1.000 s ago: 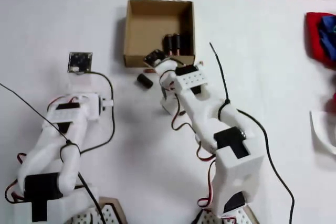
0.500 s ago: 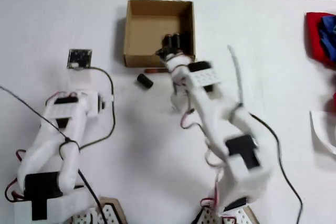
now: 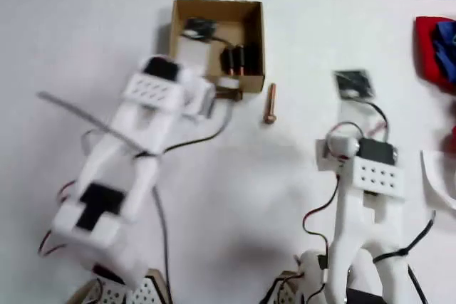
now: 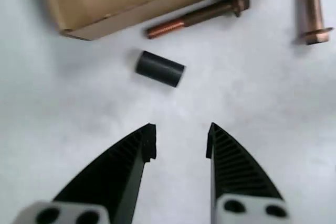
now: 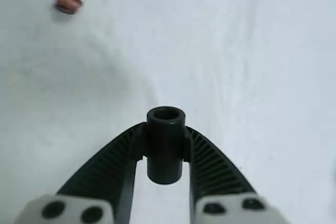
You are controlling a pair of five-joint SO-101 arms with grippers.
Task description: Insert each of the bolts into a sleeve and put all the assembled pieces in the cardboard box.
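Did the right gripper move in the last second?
Yes. The right gripper, holding a sleeve, went from the box's front edge off to the right of it.

you've got a white table (image 3: 399, 26), with a red and blue cloth (image 3: 434, 40) at its right edge and a white curved piece (image 3: 436, 176) near it.

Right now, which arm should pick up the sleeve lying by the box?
Left. The left gripper is open just short of the loose sleeve near the box. The right gripper is shut on a second sleeve, farther off.
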